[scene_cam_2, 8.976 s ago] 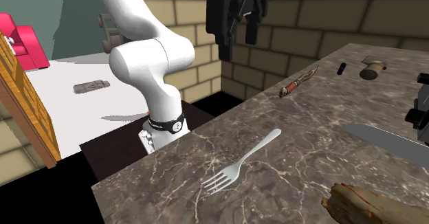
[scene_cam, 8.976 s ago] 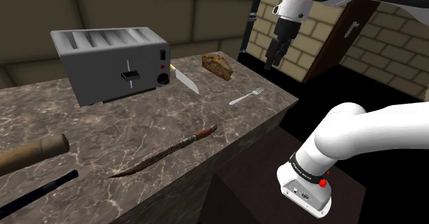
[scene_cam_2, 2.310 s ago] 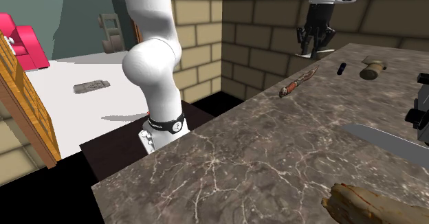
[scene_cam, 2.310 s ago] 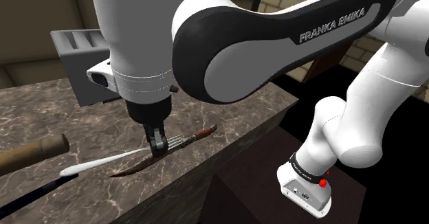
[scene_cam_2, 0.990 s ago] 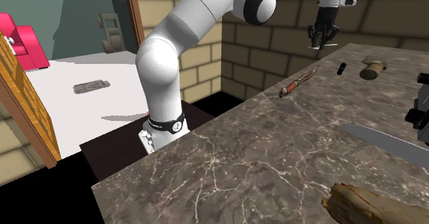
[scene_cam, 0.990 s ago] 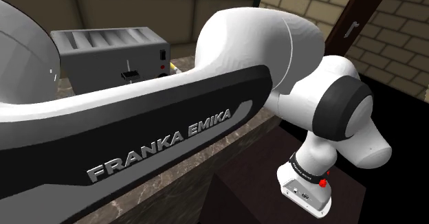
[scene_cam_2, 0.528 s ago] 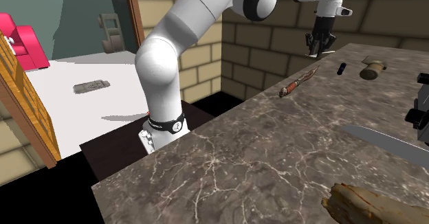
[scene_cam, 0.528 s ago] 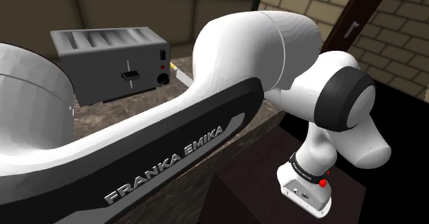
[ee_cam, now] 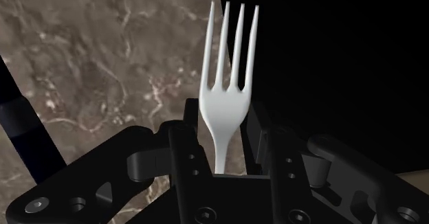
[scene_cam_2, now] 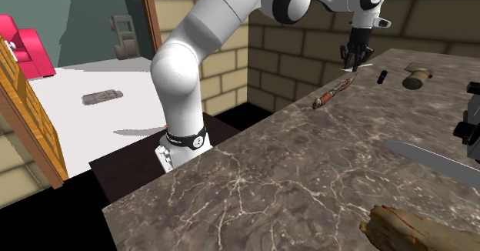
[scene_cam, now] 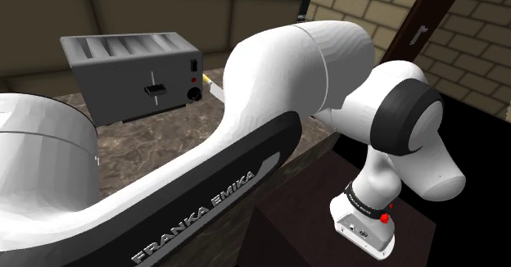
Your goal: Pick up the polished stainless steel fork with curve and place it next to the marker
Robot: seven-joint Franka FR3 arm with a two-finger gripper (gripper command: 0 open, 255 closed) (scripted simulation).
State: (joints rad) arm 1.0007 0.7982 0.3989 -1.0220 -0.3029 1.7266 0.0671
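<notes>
Relocated from the countertop corner nearest the stand, the pale, plainly rendered four-tined fork [ee_cam: 223, 113] is now clamped at its neck between the closed fingers of the all-black two-finger gripper [ee_cam: 223, 135], tines pointing away from the hand. Pick-up is complete and transport appears nearly complete. The gripper [scene_cam_2: 355, 55] hangs low over the stand-side edge at the countertop's far end, near the short black marker [scene_cam_2: 381, 76]. Lowering, release beside the marker and retraction remain.

A brown-handled dagger [scene_cam_2: 332, 94] lies just below the gripper, and a wooden mallet [scene_cam_2: 418, 77] lies beyond the marker. The dark veined marble countertop [scene_cam_2: 292, 188] also carries a grey slotted toaster [scene_cam: 131, 73], a silver-bladed knife [scene_cam_2: 431, 158] and a brown cake slice [scene_cam_2: 408, 230]. Tan brick walls [scene_cam_2: 438, 18] and a pink sofa [scene_cam_2: 23, 45] surround it.
</notes>
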